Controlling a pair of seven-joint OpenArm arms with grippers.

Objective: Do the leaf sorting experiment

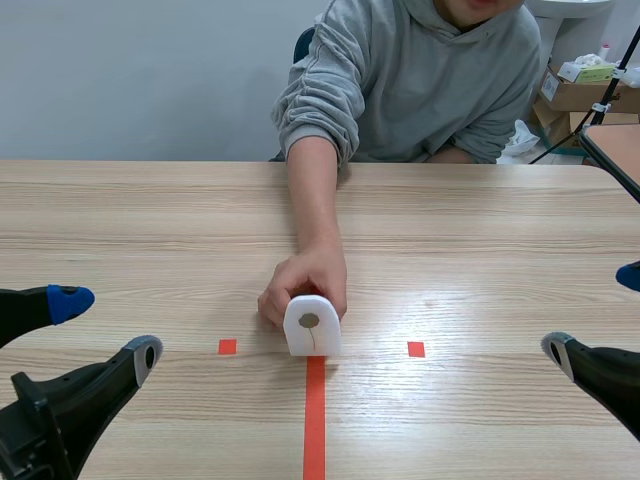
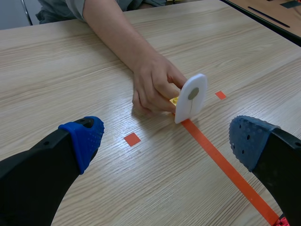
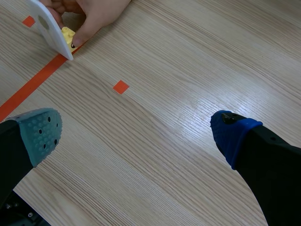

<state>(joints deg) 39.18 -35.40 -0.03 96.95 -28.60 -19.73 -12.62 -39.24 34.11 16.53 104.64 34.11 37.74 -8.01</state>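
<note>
A person's hand (image 1: 305,278) holds a white card (image 1: 312,326) upright on the orange tape line; the card shows a small round brown leaf with a stem. Behind the card sits a yellow block (image 2: 174,100), partly hidden by the fingers. The same card (image 3: 49,28) and yellow block (image 3: 68,35) appear far ahead in the right wrist view. My left gripper (image 1: 105,325) is open at the near left, well short of the card. My right gripper (image 1: 595,315) is open at the near right with nothing between its fingers.
The person sits across the table with one arm (image 1: 312,185) stretched over its middle. Boxes (image 1: 580,85) stand beyond the table's far right corner.
</note>
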